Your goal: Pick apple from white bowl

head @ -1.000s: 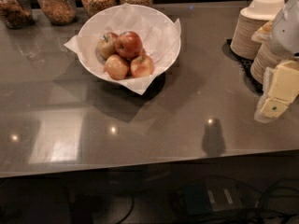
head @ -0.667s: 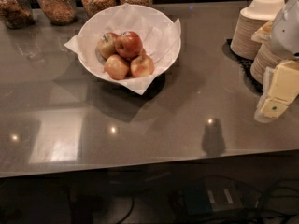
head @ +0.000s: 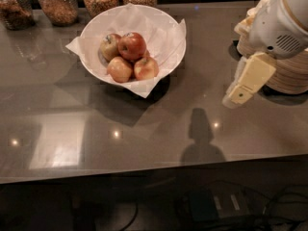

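The white bowl (head: 163, 28), lined with crinkled white paper, stands at the back left of the grey counter. It holds several apples. The reddest, glossy apple (head: 132, 45) lies on top in the middle. Two paler blushed apples (head: 120, 69) lie in front of it and a yellow-green apple (head: 109, 44) lies to its left. My gripper (head: 239, 93) hangs from the white arm at the right, above the counter, well to the right of the bowl and apart from it.
Several glass jars of grains (head: 57, 4) line the back edge. A stack of beige disposable bowls (head: 288, 76) stands at the right, behind my arm. The counter's front edge (head: 144, 170) runs across the lower part of the view.
My arm and gripper have moved left and inward, toward the bowl side. The bowl and apples have not moved on the counter.
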{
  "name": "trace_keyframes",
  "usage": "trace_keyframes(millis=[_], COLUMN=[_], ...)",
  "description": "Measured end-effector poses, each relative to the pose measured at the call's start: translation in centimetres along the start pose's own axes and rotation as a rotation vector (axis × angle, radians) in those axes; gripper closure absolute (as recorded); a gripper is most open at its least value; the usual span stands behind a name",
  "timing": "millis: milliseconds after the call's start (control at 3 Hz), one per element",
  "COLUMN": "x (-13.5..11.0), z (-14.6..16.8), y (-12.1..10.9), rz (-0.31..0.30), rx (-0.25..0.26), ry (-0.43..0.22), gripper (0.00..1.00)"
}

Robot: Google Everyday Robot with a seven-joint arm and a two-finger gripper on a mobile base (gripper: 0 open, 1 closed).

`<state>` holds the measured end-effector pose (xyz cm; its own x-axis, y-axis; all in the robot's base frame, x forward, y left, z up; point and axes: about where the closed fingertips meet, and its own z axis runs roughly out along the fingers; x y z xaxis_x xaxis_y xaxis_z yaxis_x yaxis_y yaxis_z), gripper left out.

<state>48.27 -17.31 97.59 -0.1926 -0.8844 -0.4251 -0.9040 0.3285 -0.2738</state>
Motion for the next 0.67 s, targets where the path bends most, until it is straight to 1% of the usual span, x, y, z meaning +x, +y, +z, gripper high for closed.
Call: trace_keyframes(millis=[333, 667], x=[-4.0, -7.9], z=[2.0, 3.8], y=[-2.3, -4.5], rz=[0.046, 0.066], rx=[0.046, 0.064], ry=[-0.123, -0.210], gripper=[0.00, 0.00])
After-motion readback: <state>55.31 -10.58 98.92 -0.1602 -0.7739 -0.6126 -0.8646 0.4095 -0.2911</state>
